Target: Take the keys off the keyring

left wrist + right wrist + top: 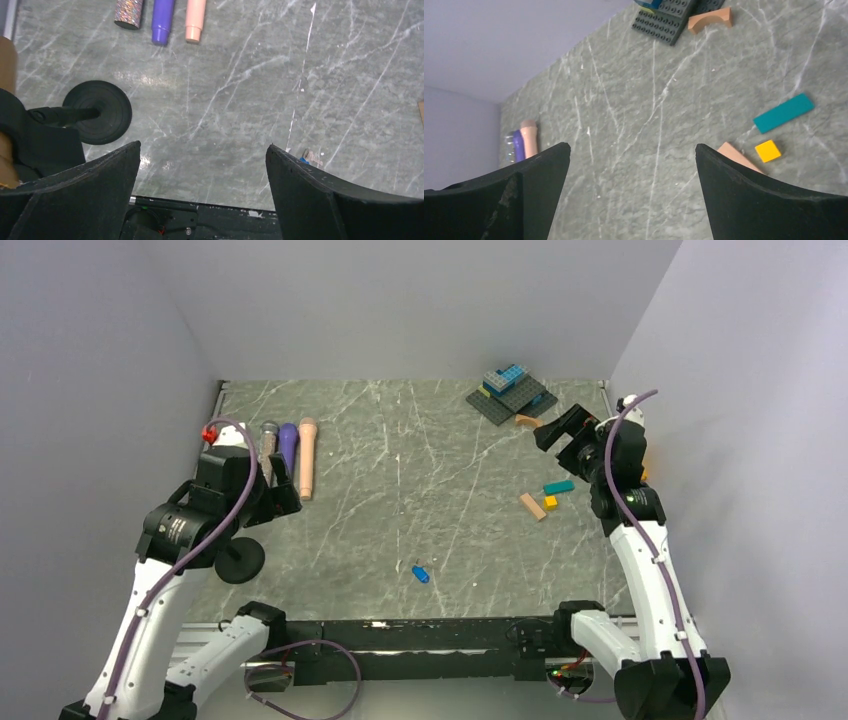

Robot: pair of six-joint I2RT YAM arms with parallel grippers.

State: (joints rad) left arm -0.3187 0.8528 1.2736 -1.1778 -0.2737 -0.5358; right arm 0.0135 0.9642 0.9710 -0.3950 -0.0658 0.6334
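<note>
Robot lab test cell: bare pale walls [400,310] around a grey marbled tabletop [420,480]

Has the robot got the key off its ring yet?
Nothing looks done yet. The blue key lies near the front edge of the table, too small to show whether its ring is off. Nothing is in hand: the left gripper and right gripper are open and empty. Everything is left.
</note>
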